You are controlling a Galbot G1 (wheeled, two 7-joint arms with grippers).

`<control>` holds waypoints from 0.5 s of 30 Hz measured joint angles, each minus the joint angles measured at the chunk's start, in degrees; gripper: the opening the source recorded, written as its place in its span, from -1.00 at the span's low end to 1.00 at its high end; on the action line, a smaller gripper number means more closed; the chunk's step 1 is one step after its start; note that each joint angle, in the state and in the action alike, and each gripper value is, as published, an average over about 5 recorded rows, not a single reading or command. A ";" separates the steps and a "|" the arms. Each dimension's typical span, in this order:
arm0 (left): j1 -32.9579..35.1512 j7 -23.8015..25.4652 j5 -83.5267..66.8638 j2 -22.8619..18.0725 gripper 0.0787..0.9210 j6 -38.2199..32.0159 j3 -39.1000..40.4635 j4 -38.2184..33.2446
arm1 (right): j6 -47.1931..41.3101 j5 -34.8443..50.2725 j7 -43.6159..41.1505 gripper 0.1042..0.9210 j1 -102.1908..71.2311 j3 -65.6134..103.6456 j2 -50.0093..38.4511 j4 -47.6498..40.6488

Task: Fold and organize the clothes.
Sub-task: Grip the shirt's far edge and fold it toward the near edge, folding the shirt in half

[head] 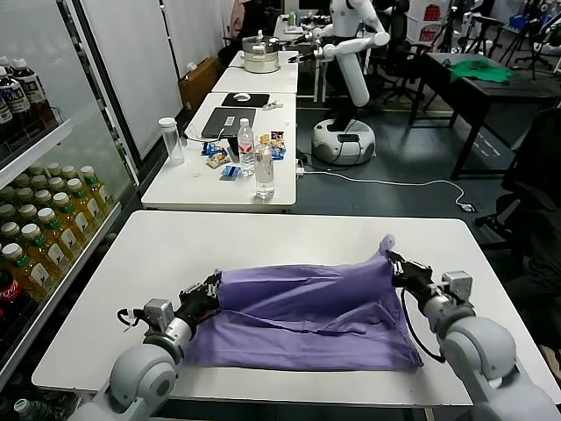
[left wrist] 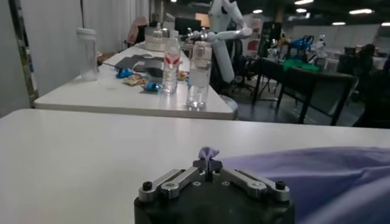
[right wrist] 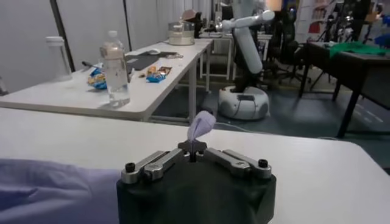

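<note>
My left gripper (head: 213, 286) and right gripper (head: 394, 261) each pinch an edge of the lavender T-shirt (head: 307, 311) spread on the bench (head: 263, 237). It's thin, limp fabric; corner grips should keep it taut.

Lavender T-shirt (head: 307, 309) spread, wrinkled, on white table, upper corners lifted, apparently folded over.

White table (head: 263, 237), pretty much bare up top. The only thing lying on it is a purple T-shirt (head: 307, 316), spread across the near half.
</note>
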 measured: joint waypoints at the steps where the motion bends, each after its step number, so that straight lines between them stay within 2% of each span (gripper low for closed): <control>1: 0.82 0.10 0.12 0.07 -0.95 0.13 -0.33 -0.63 | 0.00 -0.14 0.00 -0.97 -1.11 0.61 0.11 0.63; 15: 8.36 0.95 2.68 0.81 -0.95 2.43 -2.06 -3.51 | -0.01 -2.70 0.61 -0.97 -10.66 3.76 1.89 3.46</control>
